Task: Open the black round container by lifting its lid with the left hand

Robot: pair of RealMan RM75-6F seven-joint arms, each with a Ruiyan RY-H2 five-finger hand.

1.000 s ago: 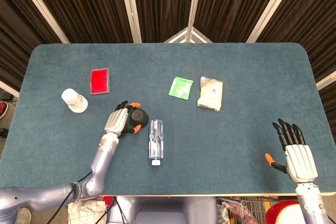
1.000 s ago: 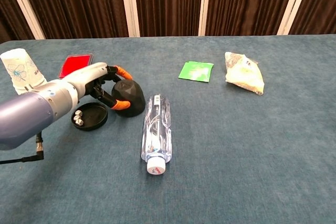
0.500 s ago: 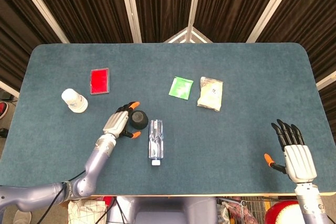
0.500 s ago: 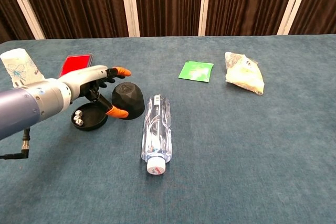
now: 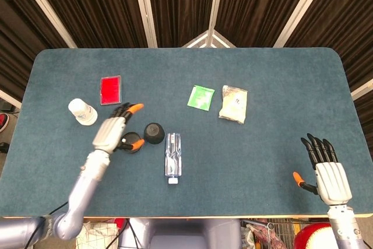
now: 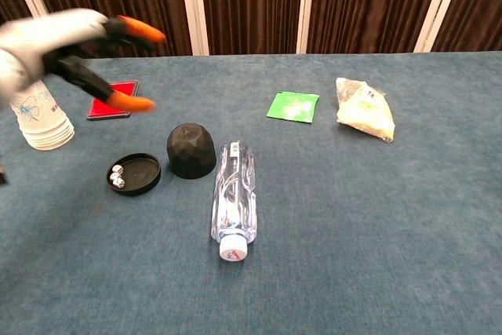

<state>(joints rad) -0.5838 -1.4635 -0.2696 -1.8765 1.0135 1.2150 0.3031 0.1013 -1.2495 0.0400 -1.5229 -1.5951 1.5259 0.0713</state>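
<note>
The black faceted dome lid stands on the table, off its base. Just left of it lies the shallow black base with a few small silvery pieces inside; in the head view the base is partly hidden under my left hand. My left hand hovers raised above the table, up and left of the lid, fingers spread and holding nothing; it is motion-blurred in the chest view. My right hand hovers above the table's near right edge, fingers apart and empty.
A clear water bottle lies right of the lid, cap toward me. A red card and a paper cup sit left. A green packet and a snack bag lie farther back right.
My left hand has let go of the lid, opened, and risen up and to the left. The lid stays standing beside the base. The right hand has hardly moved.
</note>
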